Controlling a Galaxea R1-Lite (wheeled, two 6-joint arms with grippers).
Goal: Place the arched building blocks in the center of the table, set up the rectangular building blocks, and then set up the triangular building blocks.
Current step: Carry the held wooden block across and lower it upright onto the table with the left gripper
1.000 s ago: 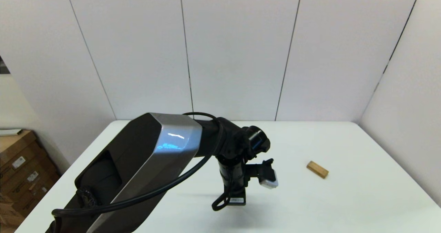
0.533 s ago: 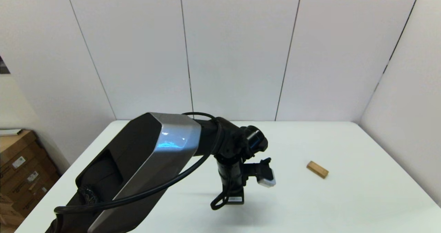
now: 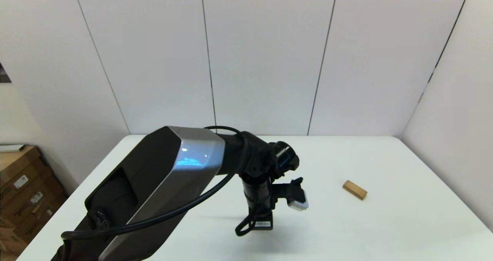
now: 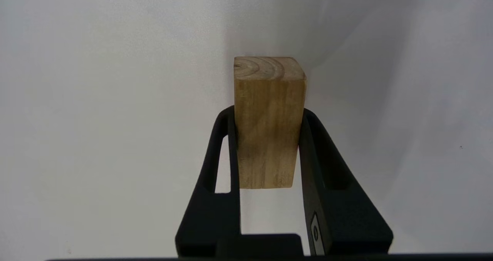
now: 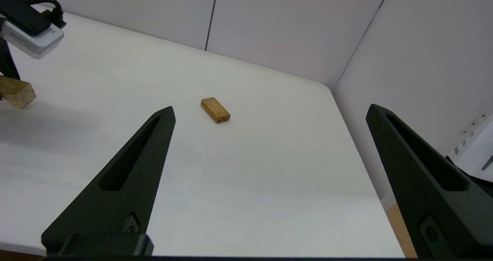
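Observation:
My left gripper point(image 4: 267, 112) is shut on a chunky light-wood block point(image 4: 268, 122), the arched building block; its arch cut-out does not show. In the head view the left arm point(image 3: 258, 199) points down over the middle of the table point(image 3: 385, 230) and hides the block. The right wrist view catches that block point(image 5: 15, 93) low over the tabletop. The rectangular building block point(image 3: 354, 189) lies flat to the right, also seen as a flat bar point(image 5: 215, 110). My right gripper point(image 5: 269, 110) is open and empty, nearer the table's front right. The triangular building block is out of view.
Cardboard boxes point(image 3: 19, 191) stand on the floor past the table's left edge. White wall panels point(image 3: 269, 60) close off the back and right sides. The table's rounded far-right corner point(image 5: 325, 85) lies beyond the flat bar.
The left arm has shifted slightly left with the block held, then stayed still. The flat bar has not moved.

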